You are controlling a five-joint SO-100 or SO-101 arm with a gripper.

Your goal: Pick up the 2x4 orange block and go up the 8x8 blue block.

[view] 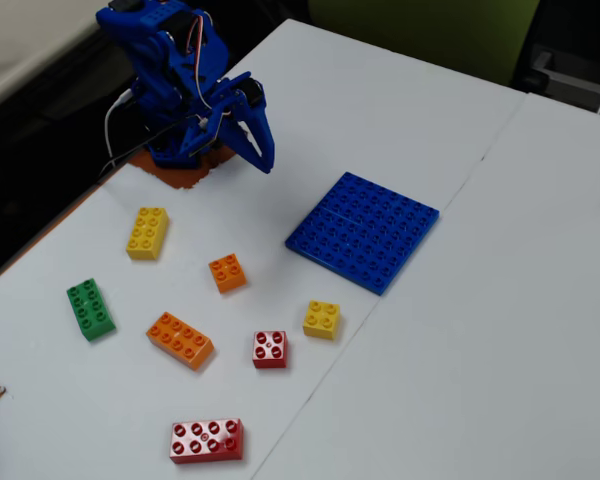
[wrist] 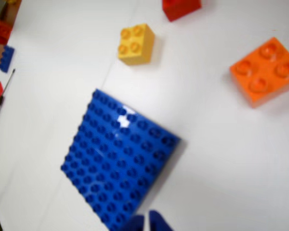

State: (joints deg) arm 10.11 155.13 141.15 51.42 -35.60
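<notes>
No brand, label or legible writing shows on any brick, on the arm or on the surface [view: 540, 330] in either view.

Fixed view: the blue arm [view: 165, 75] stands on an orange-brown base patch at the far-left edge of the white surface. Its fingers [view: 263, 150] hang above bare surface, tips close together, nothing between them. The wrist view shows only two blue tips [wrist: 147, 224] at the bottom edge, a narrow gap between them.

The 2x4 orange block [view: 181, 340] lies flat in the near-left part of the surface, well apart from the fingers, untouched. The 8x8 blue block [view: 364, 230] lies flat right of centre, nothing on it; in the wrist view it [wrist: 120, 159] sits just above the fingertips.

Around the 2x4 orange block: a green oblong brick [view: 91, 308] to its left, a small orange square brick [view: 227, 272] behind it, a red square brick [view: 270, 349] to its right, and a red oblong brick [view: 207, 440] nearer the camera. A yellow oblong brick [view: 147, 232] lies near the arm's base. A yellow square brick [view: 322, 319] lies between the red square brick and the 8x8 blue block. Each brick is apart from its neighbours.

A seam [view: 480, 165] crosses the surface past the plate's far corner.
</notes>
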